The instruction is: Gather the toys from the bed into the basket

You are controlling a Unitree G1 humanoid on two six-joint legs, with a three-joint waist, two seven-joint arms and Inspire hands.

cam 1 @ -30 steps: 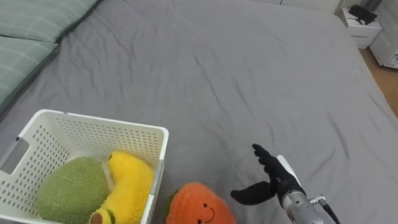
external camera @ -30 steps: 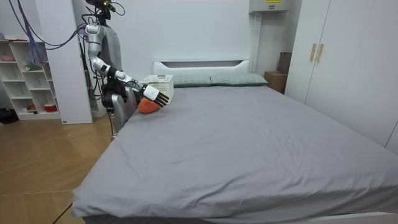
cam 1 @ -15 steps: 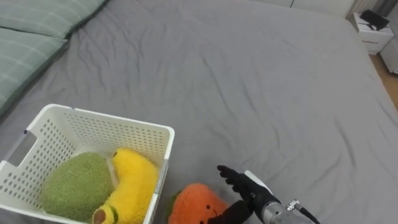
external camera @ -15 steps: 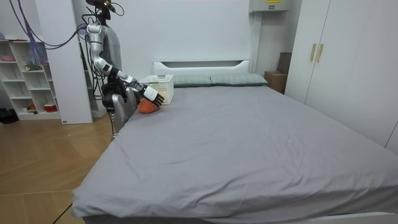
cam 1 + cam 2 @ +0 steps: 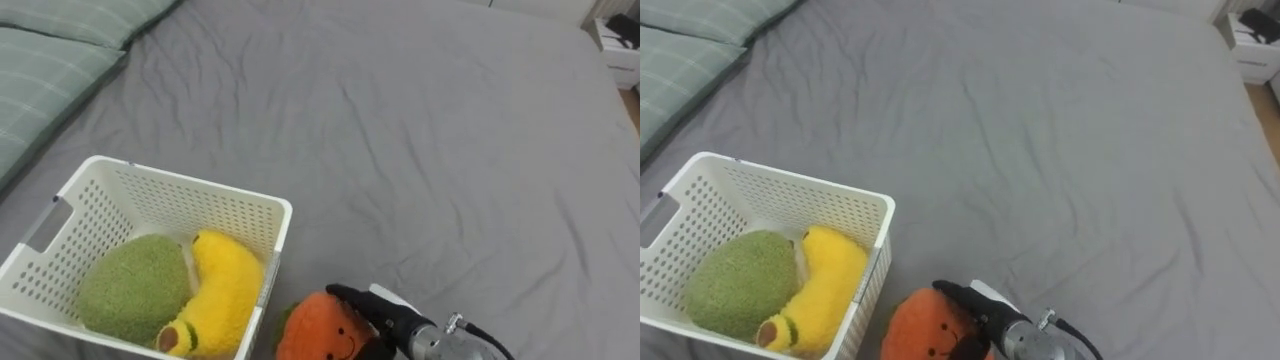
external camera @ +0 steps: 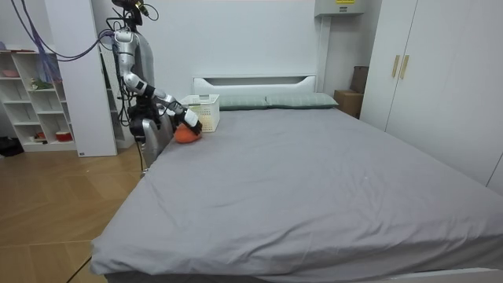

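An orange plush toy with a smiling face (image 5: pixel 312 330) lies on the grey bed just right of a white slatted basket (image 5: pixel 200 186). Inside the basket sit a round green plush (image 5: pixel 130 290) and a yellow banana plush (image 5: pixel 225 295). My right hand (image 5: pixel 378 312) comes in from the lower right, its dark fingers stretched out and resting on the orange toy's upper right side. In the room view I stand at the bed's side near the headboard, with that arm reaching to the toy (image 6: pixel 184 135) beside the basket (image 6: pixel 203 110).
Green striped pillows (image 5: pixel 50 50) lie at the upper left beyond the basket. Wide grey sheet (image 5: pixel 430 150) spreads to the right. A white nightstand (image 5: pixel 620 35) stands past the bed's far corner. The room view has a shelf unit (image 6: pixel 31 102) and wardrobes (image 6: pixel 424 86).
My right hand has moved left and down across the sheet until its fingers rest on the orange toy. The head camera has shifted slightly; basket and toys stay put.
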